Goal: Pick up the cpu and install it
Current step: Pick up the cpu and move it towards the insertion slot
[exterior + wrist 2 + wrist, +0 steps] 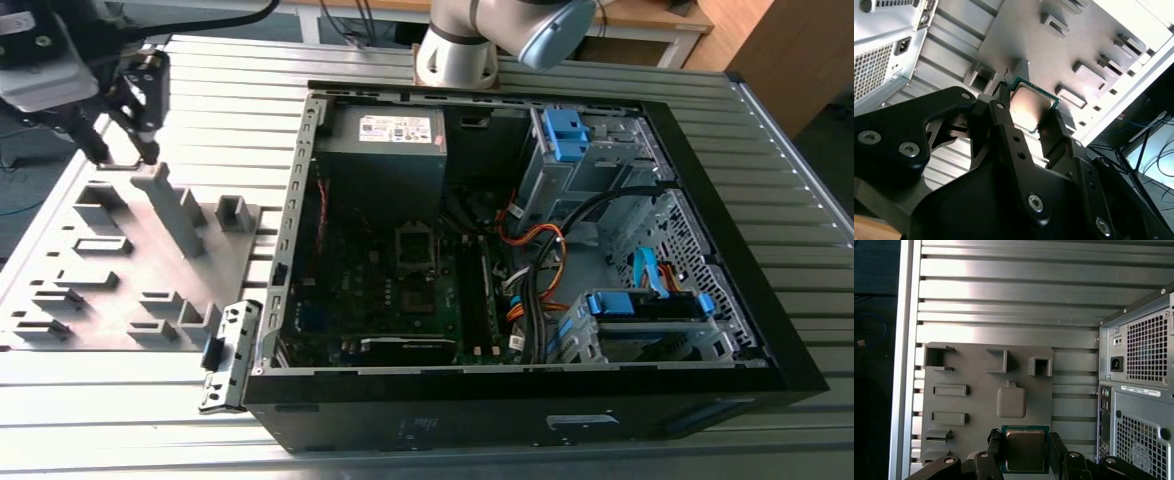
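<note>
While the slatted metal table (400,60) carries everything, the biggest thing on it is the open computer case (400,425). It lies on its side with the panel off, so the motherboard (400,290) and its socket (416,245) face up where an arm can reach them from above. Beside the case, at the exterior view's left, sits a grey fixture tray (134,265), whose moulded pockets probably keep loose parts in fixed, known places.

The gripper (123,148) hangs over the far end of that tray, well apart from the socket. In both wrist views its two black fingers (995,447) are pressed against opposite edges of the cpu (1025,450), with the shiny lid left uncovered and facing the cameras. Gripping by the edges probably keeps the pads off the contact side. The chip seems to be raised off the tray, though the gap is hard to judge.

The power supply (384,165) has a white label (398,128), and a white strip (1141,390) runs across the case's rear. The print on both is too small to read.
</note>
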You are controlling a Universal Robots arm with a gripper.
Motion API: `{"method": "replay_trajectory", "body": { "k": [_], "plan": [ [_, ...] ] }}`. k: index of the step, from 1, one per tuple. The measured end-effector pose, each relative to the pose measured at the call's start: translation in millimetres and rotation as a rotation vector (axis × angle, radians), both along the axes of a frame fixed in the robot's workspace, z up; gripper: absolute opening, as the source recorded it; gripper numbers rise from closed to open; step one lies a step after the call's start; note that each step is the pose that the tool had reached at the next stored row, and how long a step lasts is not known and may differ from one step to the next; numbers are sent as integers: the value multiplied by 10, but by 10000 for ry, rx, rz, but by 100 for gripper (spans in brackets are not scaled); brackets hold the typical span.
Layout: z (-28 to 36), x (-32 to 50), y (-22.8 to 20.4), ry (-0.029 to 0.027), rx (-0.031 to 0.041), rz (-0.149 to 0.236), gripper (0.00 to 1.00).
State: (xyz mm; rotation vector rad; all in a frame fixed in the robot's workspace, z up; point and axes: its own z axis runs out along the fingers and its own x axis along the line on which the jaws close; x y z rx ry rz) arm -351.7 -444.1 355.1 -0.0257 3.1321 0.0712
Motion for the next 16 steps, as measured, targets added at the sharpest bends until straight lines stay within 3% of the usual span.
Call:
{"method": "replay_trajectory", "body": {
  "k": [16],
  "plan": [
    [-8, 453, 0, 0, 0, -2, 47]
  ]
}}
